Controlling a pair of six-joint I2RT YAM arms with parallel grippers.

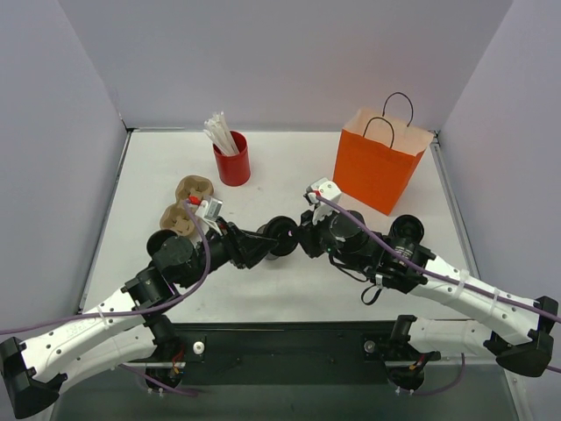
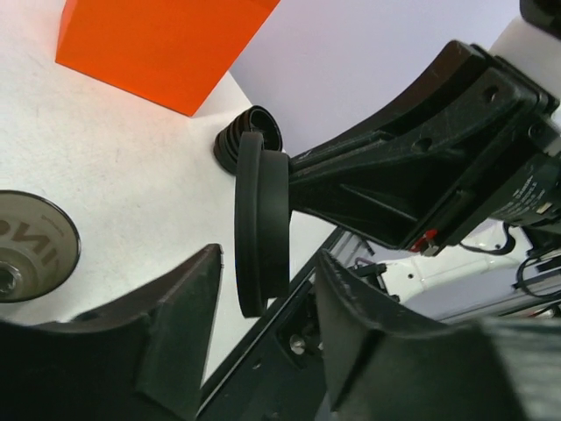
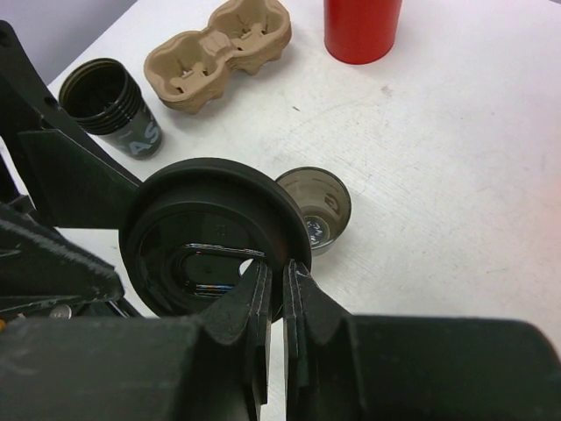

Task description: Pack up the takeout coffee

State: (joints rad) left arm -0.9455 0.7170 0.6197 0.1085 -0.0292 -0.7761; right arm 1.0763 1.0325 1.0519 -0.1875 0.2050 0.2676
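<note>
Tabletop [image 1: 289, 175] white. Orange bag [image 1: 377, 171] upright at back right. Cup carrier [image 3: 219, 44], red cup [image 3: 361, 26] and stack of dark cups [image 3: 110, 105] at left.

Top view: arms meet mid-tabletop and hide cup. Both wrist views show open cup [image 3: 320, 197] upright, mouth up, just beyond black lid [image 3: 175, 228].

Lid held roughly flat, one face up toward right wrist camera, axis nearer upright. Right claw [image 3: 276, 276] clamped on lid rim.

Left wrist view alone shows lid edge-on. Left claw [image 2: 267, 289] spread, fingers either side of lid, not touching.
</note>
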